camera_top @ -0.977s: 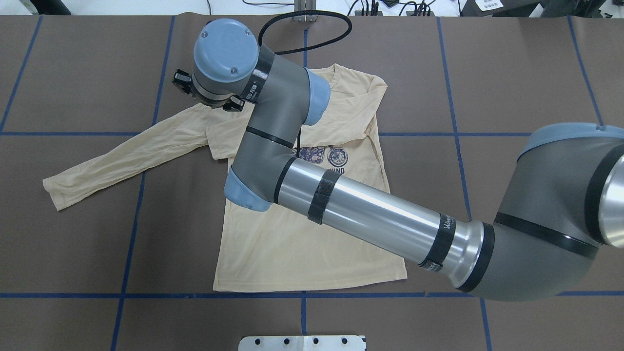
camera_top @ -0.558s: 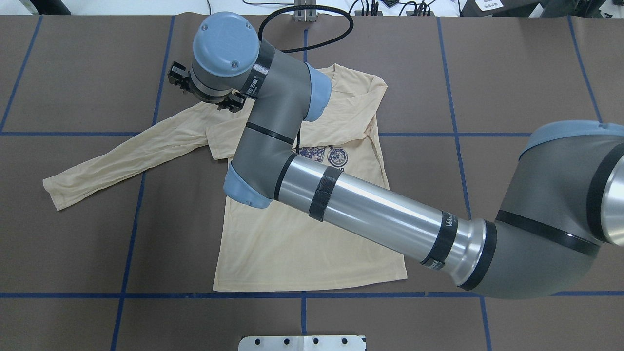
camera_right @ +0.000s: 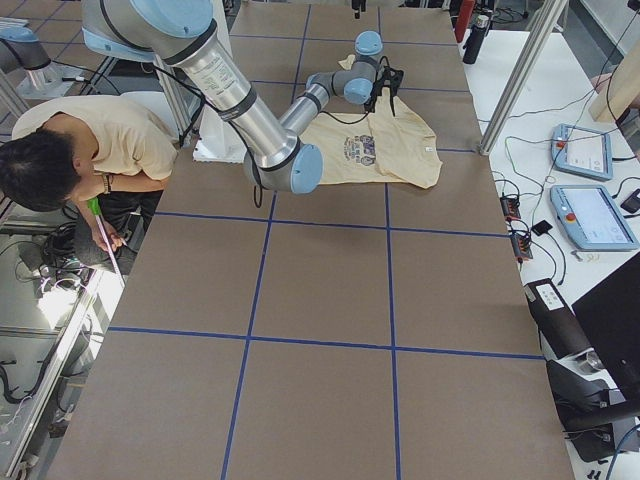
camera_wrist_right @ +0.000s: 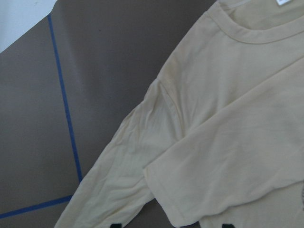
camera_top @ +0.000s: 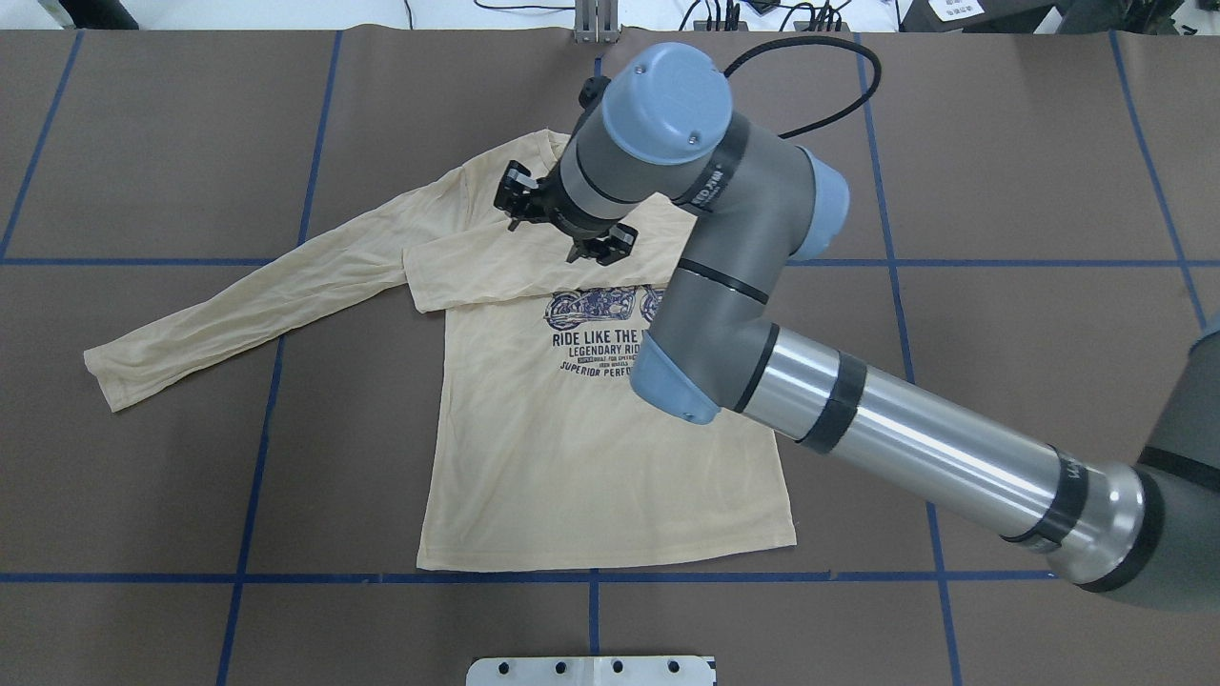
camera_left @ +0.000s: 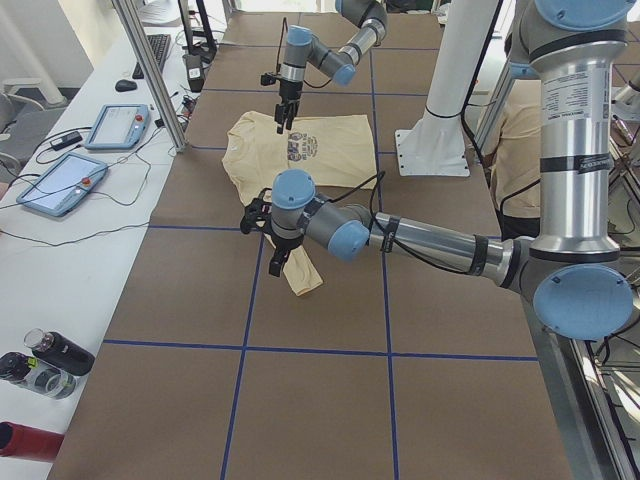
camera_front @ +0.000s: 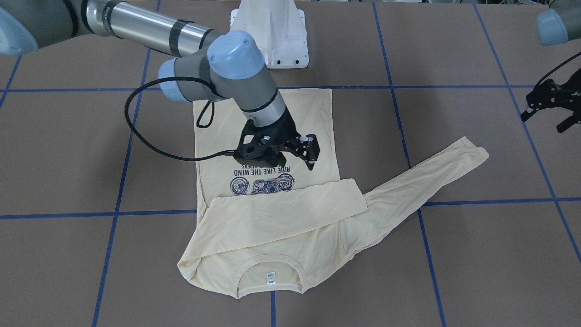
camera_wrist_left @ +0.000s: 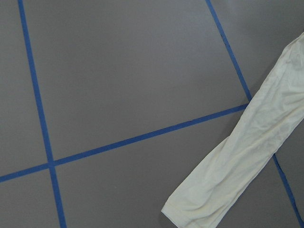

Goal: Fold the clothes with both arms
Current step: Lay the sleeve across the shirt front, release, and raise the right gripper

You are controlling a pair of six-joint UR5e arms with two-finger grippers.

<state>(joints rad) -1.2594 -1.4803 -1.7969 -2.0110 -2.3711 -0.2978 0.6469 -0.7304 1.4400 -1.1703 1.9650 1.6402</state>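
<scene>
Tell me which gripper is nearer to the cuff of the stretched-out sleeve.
Left. The left gripper is just beyond the cuff, off the shirt. The right gripper is over the shirt's chest, far from that cuff.

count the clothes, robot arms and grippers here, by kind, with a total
shirt: 1
robot arms: 2 (left arm, right arm)
grippers: 2 (left gripper, right gripper)
total: 5
</scene>
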